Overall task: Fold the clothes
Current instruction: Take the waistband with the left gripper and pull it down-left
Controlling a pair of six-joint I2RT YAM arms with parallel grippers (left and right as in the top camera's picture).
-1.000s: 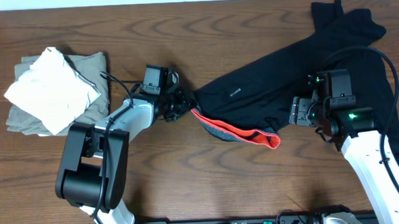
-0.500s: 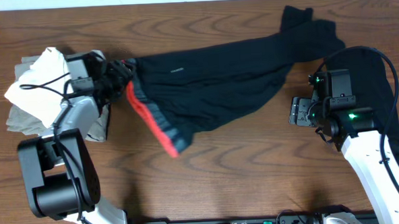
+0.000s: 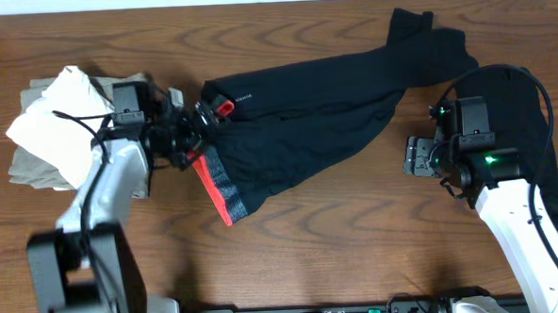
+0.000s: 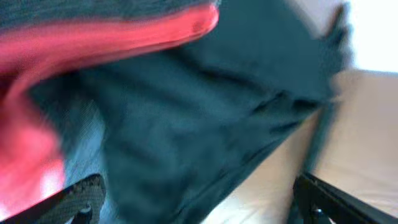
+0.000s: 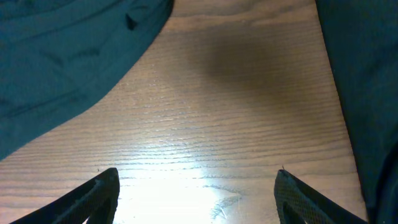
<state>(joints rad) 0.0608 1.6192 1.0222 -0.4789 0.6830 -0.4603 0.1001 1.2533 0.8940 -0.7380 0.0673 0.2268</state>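
— Pulled back off the folded pile (image 3: 61, 128) since half a second ago, and still moving, right at the waistband of the black pants (image 3: 315, 127). Speaking of the left hand (image 3: 201, 132).

— Fingers?

— Spread wide in the left wrist view, with one tip (image 4: 84, 199) low at each side. Dark cloth and coral-red lining (image 4: 93, 43) blurred, close ahead of them. Cannot see any pinch on the cloth.

— And the pants themselves?

— Lying on the desk (image 3: 340, 248), stretched from the left hand toward the right hand (image 3: 413, 157), with the leg ends on that hand's far side. Lining turned out in a strip just on the near side of the left hand, plus a small red bit just beyond it. Dragged a little back from the pile, along with the hand.

— Right hand?

— Same spot as before. Spread open over bare wood, touching nothing. Edge of the pants off to its left in the wrist view, plain black piece (image 5: 367, 93) off to its right.
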